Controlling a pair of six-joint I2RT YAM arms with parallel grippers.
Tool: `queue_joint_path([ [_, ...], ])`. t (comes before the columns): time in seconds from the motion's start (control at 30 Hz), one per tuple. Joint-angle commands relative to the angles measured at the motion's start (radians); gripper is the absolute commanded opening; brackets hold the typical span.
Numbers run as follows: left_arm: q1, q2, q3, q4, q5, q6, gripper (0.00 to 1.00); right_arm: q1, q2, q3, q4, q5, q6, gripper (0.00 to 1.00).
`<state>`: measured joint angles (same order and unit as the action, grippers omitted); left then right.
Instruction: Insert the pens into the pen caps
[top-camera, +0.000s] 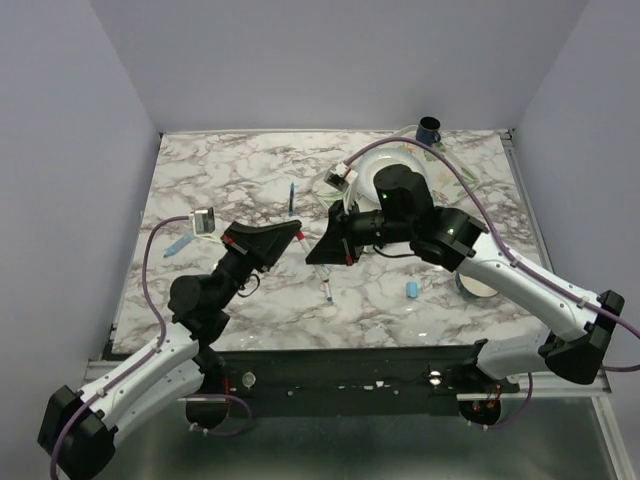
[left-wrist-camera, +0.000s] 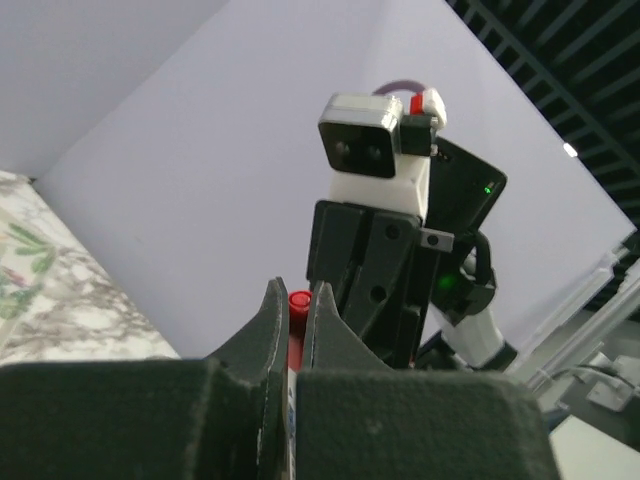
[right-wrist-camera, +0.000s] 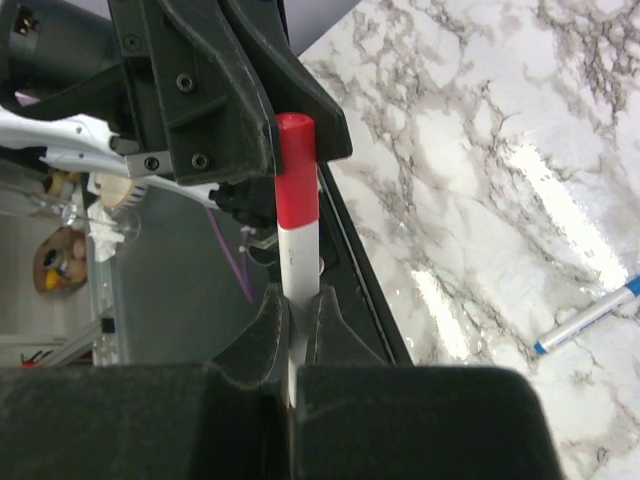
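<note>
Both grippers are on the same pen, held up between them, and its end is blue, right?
Not blue. The right wrist view shows the end of the pen is red. The left gripper and right gripper are both on that same pen, held up between them.

No legible text or labels anywhere.

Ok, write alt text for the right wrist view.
The right gripper clamps a white pen whose red cap sits between the black fingers of the left gripper. To the right, a blue-tipped pen lies on a marble table.
</note>
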<state>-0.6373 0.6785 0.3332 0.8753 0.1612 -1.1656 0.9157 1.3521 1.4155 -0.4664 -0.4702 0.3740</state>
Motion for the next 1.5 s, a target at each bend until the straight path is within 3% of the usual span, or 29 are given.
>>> queue_joint_path([
  [0.0,-0.163,0.079,-0.054,-0.04,0.406,-0.106,0.0,-0.083,-0.037,0.071,0.764,0.214,0.085,0.01],
  [0.1,-0.206,0.108,-0.024,0.004,0.383,-0.146,0.0,-0.092,-0.033,0.089,0.782,0.211,0.06,0.01],
  [0.23,-0.265,0.056,0.062,-0.316,0.327,-0.023,0.0,-0.101,-0.036,0.143,0.746,0.193,0.017,0.01],
  [0.6,-0.357,0.038,0.093,-0.522,0.176,0.041,0.0,-0.1,-0.048,0.192,0.618,0.278,-0.17,0.01],
  [0.77,-0.374,0.101,0.096,-0.463,0.201,0.014,0.0,-0.106,-0.009,0.209,0.627,0.228,-0.23,0.01],
  [0.87,-0.39,0.089,0.102,-0.515,0.176,0.033,0.0,-0.107,-0.008,0.212,0.603,0.182,-0.251,0.01],
  [1.07,-0.394,-0.014,0.072,-0.539,0.133,0.122,0.0,-0.116,-0.13,0.033,0.693,0.183,-0.13,0.01],
  [1.2,-0.423,0.056,0.096,-0.535,0.146,0.139,0.0,-0.149,-0.076,0.176,0.635,0.199,-0.086,0.01],
  [1.3,-0.461,0.09,0.171,-0.653,0.112,0.228,0.0,-0.198,-0.007,0.275,0.586,0.145,-0.032,0.01],
  [1.47,-0.473,0.127,0.164,-0.532,0.19,0.213,0.0,-0.218,0.015,0.28,0.644,0.07,-0.047,0.01],
])
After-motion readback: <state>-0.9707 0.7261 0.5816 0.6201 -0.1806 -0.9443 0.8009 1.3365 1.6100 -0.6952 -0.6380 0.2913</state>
